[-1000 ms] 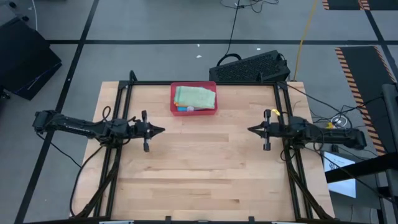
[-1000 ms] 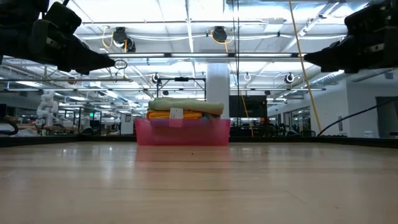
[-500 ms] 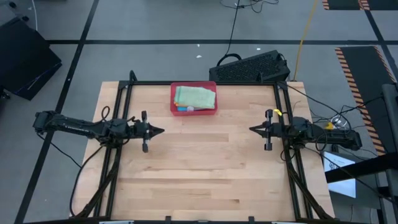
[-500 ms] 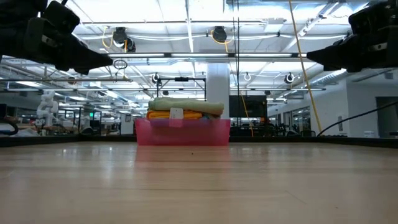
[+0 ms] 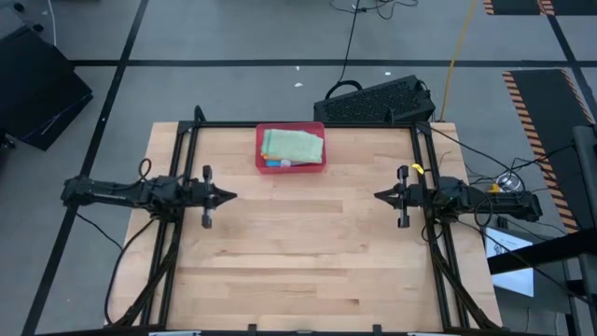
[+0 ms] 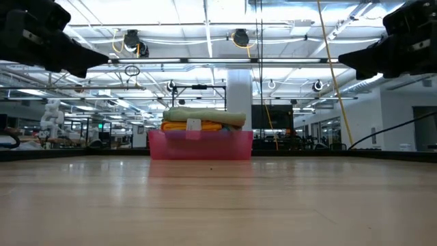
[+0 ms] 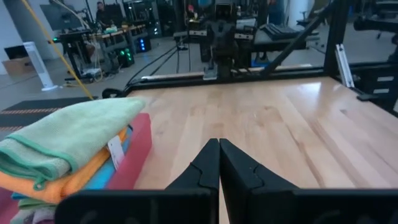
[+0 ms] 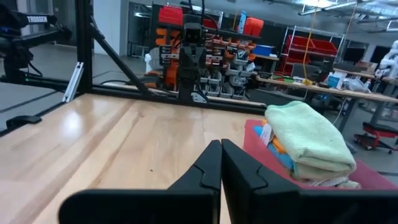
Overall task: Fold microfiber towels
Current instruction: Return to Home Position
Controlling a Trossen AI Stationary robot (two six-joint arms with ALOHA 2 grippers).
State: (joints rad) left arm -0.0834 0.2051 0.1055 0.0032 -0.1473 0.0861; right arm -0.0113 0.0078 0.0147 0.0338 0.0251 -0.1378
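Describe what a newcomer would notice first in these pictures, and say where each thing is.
The pink-red tray at the table's far edge, midway between the two arms, draws the eye first: it holds a stack of folded towels with a light green towel on top. The left gripper and right gripper, both shut and holding nothing, hang above the wooden table at its two sides, pointing at each other.

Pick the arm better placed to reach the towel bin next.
Left, narrowly. In the high view the left gripper sits closer to the red bin holding the folded towels than the right gripper. Both have shut fingers, hold nothing, and nothing stands between either and the bin.
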